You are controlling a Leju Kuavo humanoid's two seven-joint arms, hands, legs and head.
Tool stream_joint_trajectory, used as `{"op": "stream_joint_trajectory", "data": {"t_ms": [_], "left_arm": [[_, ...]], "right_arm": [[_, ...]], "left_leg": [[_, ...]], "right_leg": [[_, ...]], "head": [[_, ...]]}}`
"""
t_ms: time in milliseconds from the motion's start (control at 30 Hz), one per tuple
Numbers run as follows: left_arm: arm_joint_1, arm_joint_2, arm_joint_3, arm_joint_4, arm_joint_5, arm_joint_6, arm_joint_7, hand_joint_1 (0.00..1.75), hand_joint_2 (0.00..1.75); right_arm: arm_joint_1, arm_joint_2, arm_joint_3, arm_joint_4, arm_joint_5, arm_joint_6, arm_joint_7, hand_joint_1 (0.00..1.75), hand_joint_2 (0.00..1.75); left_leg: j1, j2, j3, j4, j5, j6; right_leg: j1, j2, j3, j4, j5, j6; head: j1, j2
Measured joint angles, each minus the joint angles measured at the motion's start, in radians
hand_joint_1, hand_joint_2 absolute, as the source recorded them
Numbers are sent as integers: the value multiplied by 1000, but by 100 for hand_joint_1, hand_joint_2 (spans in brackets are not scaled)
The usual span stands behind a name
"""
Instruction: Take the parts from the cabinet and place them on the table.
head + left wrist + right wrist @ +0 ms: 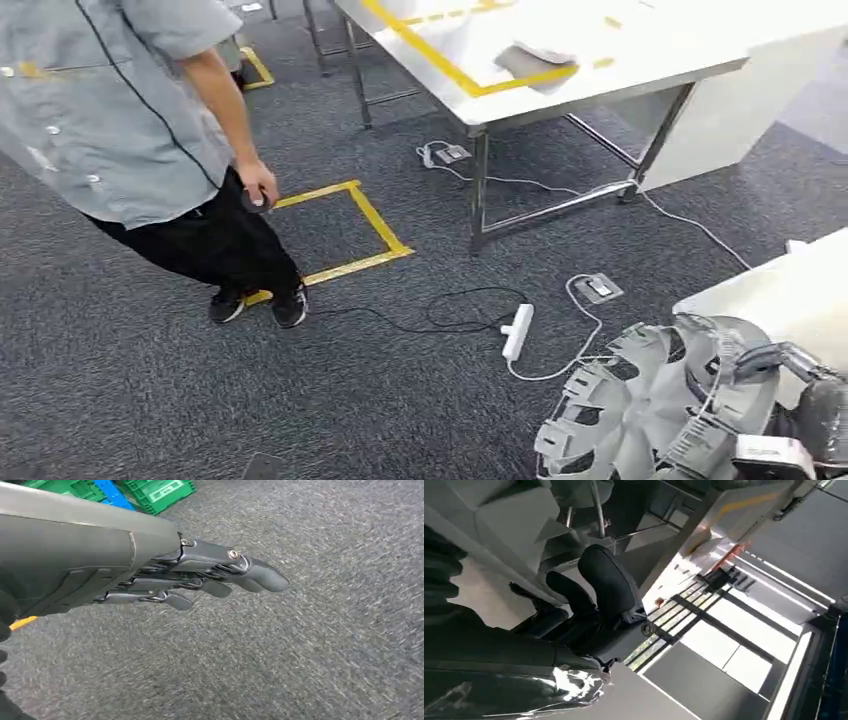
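A large grey fan-shaped part [640, 410] with ribbed blades hangs low at the right of the head view, over the carpet. My right hand [765, 365] grips it at its rim. In the right wrist view the dark fingers [599, 592] curl around the pale grey part [509, 525]. My left hand [210, 575] hangs over grey carpet with its fingers stretched out straight and nothing in them. A white table [650, 75] marked with yellow tape stands ahead, and a pale flat item [535, 62] lies on it.
A person [130, 110] in a grey shirt and black trousers stands at the left, a small dark thing in one hand [258, 192]. A power strip [517, 330] and cables lie on the floor. Near them are a yellow tape square [345, 235] and a white surface [790, 285]; green crates [157, 491] are by my left hand.
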Motion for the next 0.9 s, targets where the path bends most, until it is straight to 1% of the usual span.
{"op": "stream_joint_trajectory", "data": {"t_ms": [33,67,100,133,167,200,233,267,300,333,367,400,433,467,500,533,567,600,633,667,700,733,767,800,833,867,900], "left_arm": [[2,1,2,0,1,0,0,0,175],[1,2,2,0,2,0,0,0,175],[0,3,3,0,3,0,0,0,175],[-1,4,4,0,3,0,0,0,175],[0,13,8,0,3,1,0,0,175],[-1,7,11,0,3,2,-1,0,175],[-3,12,13,0,3,2,-1,0,175],[-5,8,15,0,3,2,-1,0,175],[-6,8,17,0,2,3,-1,0,175],[-7,9,18,0,2,3,-1,0,175],[-8,9,19,0,2,3,-1,0,175],[-6,9,20,0,1,3,-1,0,175],[-5,9,21,0,0,3,-1,0,175],[-3,9,21,0,0,3,-1,0,175],[-2,8,23,0,-2,3,-1,0,175],[-2,9,24,0,-4,3,1,0,175],[-3,9,24,0,-4,3,1,0,175],[-3,8,25,0,-6,3,1,0,175],[-4,8,25,0,-7,2,1,0,175],[-4,9,25,0,-10,1,3,0,175],[-4,10,26,0,-14,1,4,0,175],[-5,10,26,0,-14,1,4,0,175],[-7,11,26,0,-14,1,4,0,175],[-9,11,27,0,-14,1,4,0,175],[-10,11,27,0,-15,1,5,0,175],[-10,11,27,0,-15,1,5,0,175],[-9,11,27,0,-15,1,5,0,175]], "right_arm": [[20,5,1,-2,7,17,-6,175,175],[40,9,2,-7,13,28,-8,175,175],[58,12,8,-17,18,37,-10,175,175],[74,13,17,-28,23,42,-12,175,175],[87,16,28,-34,26,41,-13,175,175],[98,17,42,-43,26,39,-13,175,175],[119,17,53,-54,25,35,-14,175,175],[141,17,65,-68,23,32,-14,175,175],[160,17,78,-79,18,29,-14,175,175],[176,15,87,-94,13,27,-14,175,175],[182,13,95,-105,10,24,-15,175,175],[182,11,102,-108,10,24,-15,175,175],[182,9,109,-111,8,24,-15,175,175],[186,9,112,-114,3,24,-15,175,175],[192,8,118,-119,-6,30,-15,175,175],[201,-1,125,-126,-14,38,-15,175,175],[208,-8,132,-132,-21,44,-15,175,175],[215,-16,140,-139,-25,51,-15,175,175],[220,-23,145,-146,-28,54,-15,175,175],[223,-29,150,-152,-30,55,-15,175,175],[224,-33,158,-156,-31,59,-15,175,175],[232,-36,162,-160,-31,61,-15,175,175],[239,-40,164,-165,-32,62,-16,175,175],[244,-41,165,-166,-33,62,-17,175,175],[246,-41,166,-169,-35,62,-17,175,175],[248,-41,166,-172,-36,61,-18,175,175],[247,-42,167,-174,-37,61,-18,175,175]], "left_leg": [[-2,-1,2,-16,28,7],[-7,-5,21,-69,75,19],[-11,-19,52,-144,123,33],[-19,-48,87,-228,167,51],[-25,-99,107,-278,174,71],[-22,-91,112,-296,168,68],[-24,-82,112,-295,168,64],[-26,-74,112,-295,167,65],[-23,-63,117,-305,173,67],[-15,-46,123,-321,183,65],[-16,-37,124,-325,182,70],[-16,-23,125,-325,182,72],[-16,-9,124,-325,181,72],[-16,6,121,-325,180,73],[-16,21,120,-325,180,72],[-15,36,121,-324,178,70],[-14,47,121,-324,177,67],[-12,60,123,-322,174,63],[-11,70,126,-317,170,56],[-18,80,130,-310,165,47],[-20,83,128,-303,156,39],[-21,92,131,-303,157,34],[-19,104,136,-304,158,30],[-17,115,140,-305,156,26],[-13,106,140,-301,147,16],[-10,56,134,-278,124,8],[-7,26,111,-225,86,6]], "right_leg": [[3,15,2,0,0,0],[8,30,3,0,0,0],[11,43,5,0,0,-1],[13,56,6,0,1,-2],[16,65,3,2,1,-1],[17,83,-1,5,0,1],[15,90,-5,2,3,6],[11,100,-6,1,5,11],[13,110,-20,-2,8,18],[13,80,-22,12,1,17],[17,23,-38,42,-26,22],[16,0,-69,104,-65,27],[13,-10,-105,180,-105,33],[9,-14,-139,251,-136,39],[6,-16,-159,297,-148,45],[2,-18,-151,290,-132,50],[-2,-23,-122,242,-102,55],[-6,-34,-71,156,-61,59],[-9,-67,-12,61,-28,64],[-8,-122,18,3,-34,66],[-8,-109,25,2,-30,50],[-6,-93,23,5,-31,38],[-2,-85,11,7,-32,32],[-1,-74,10,7,-30,24],[-7,-62,23,3,-25,15],[-8,-53,21,3,-23,11],[-8,-43,20,3,-20,5]], "head": [[0,0],[0,0],[0,0],[0,0],[3,0],[0,0],[2,0],[1,0],[-1,0],[0,0],[5,0],[8,0],[8,0],[8,0],[8,0],[9,0],[8,0],[8,0],[8,0],[10,0],[9,0],[2,0],[0,0],[2,0],[0,0],[-3,0],[-3,0]]}}
